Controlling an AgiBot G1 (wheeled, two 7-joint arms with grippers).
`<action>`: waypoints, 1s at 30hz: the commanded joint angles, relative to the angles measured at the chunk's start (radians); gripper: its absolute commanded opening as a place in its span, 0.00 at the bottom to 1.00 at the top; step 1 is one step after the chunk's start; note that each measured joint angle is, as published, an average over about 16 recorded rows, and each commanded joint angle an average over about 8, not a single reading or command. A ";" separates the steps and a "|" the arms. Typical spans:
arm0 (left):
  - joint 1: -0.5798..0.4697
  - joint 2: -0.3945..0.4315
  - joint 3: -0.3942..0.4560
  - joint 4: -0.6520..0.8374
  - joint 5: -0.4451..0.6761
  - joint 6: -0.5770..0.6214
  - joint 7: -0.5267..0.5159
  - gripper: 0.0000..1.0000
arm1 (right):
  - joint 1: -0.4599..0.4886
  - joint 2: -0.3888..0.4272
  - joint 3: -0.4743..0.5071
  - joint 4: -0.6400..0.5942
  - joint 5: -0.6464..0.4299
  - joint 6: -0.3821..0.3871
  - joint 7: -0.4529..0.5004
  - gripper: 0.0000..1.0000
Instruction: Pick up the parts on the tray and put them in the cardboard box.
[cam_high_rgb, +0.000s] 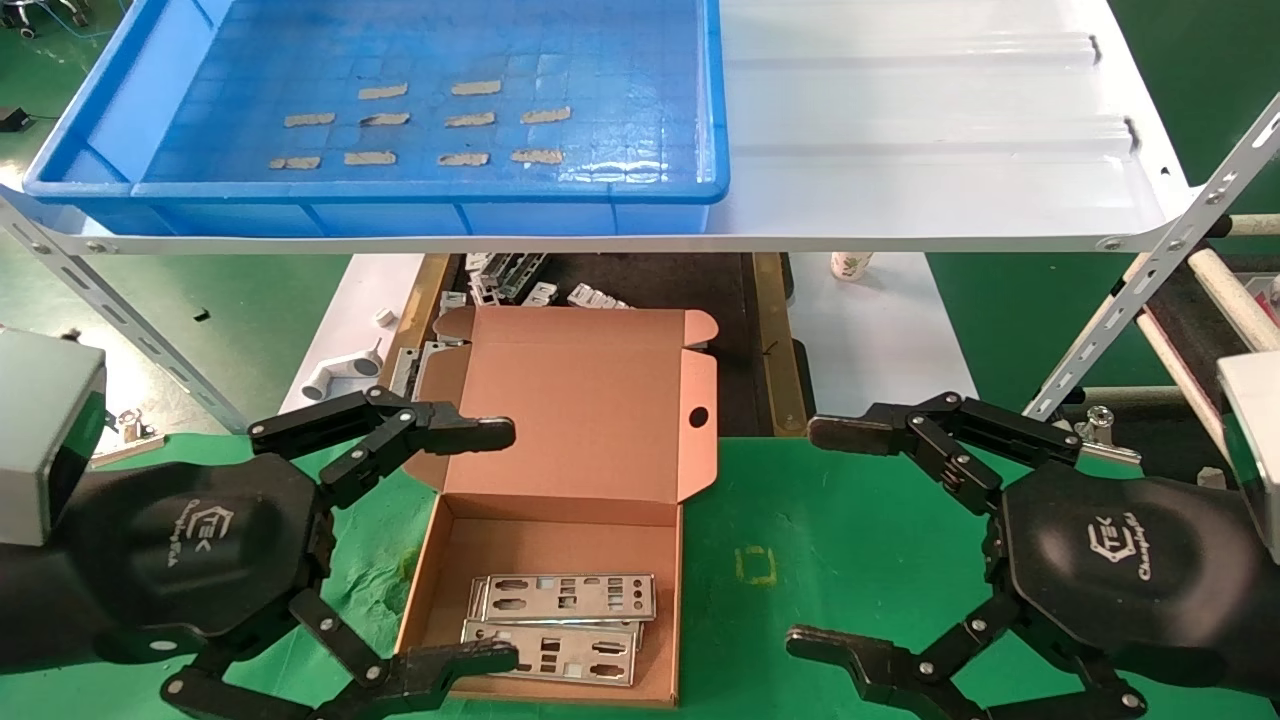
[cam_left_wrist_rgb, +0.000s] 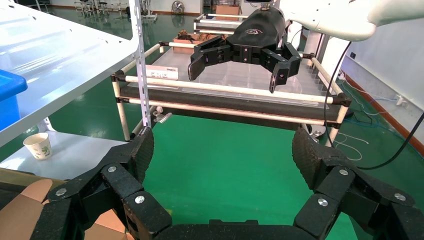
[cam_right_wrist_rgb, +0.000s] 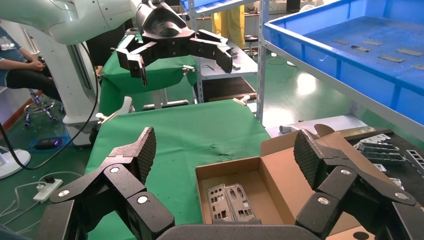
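The blue tray sits on the white shelf at the back left; only tan tape strips lie on its floor, no parts. The open cardboard box lies on the green cloth in front, lid folded back. Silver punched parts lie overlapped on its floor; they also show in the right wrist view. My left gripper is open and empty at the box's left side. My right gripper is open and empty to the right of the box.
A white glossy shelf sheet carries the tray. Bent metal brackets and white pipe fittings lie below the shelf behind the box. A paper cup stands there too. A slanted metal strut runs at right.
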 joint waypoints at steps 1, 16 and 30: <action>0.000 0.000 0.000 0.000 0.000 0.000 0.000 1.00 | 0.000 0.000 0.000 0.000 0.000 0.000 0.000 1.00; 0.000 0.000 0.000 0.000 0.000 0.000 0.000 1.00 | 0.000 0.000 0.000 0.000 0.000 0.000 0.000 1.00; 0.000 0.000 0.000 0.000 0.000 0.000 0.000 1.00 | 0.000 0.000 0.000 0.000 0.000 0.000 0.000 1.00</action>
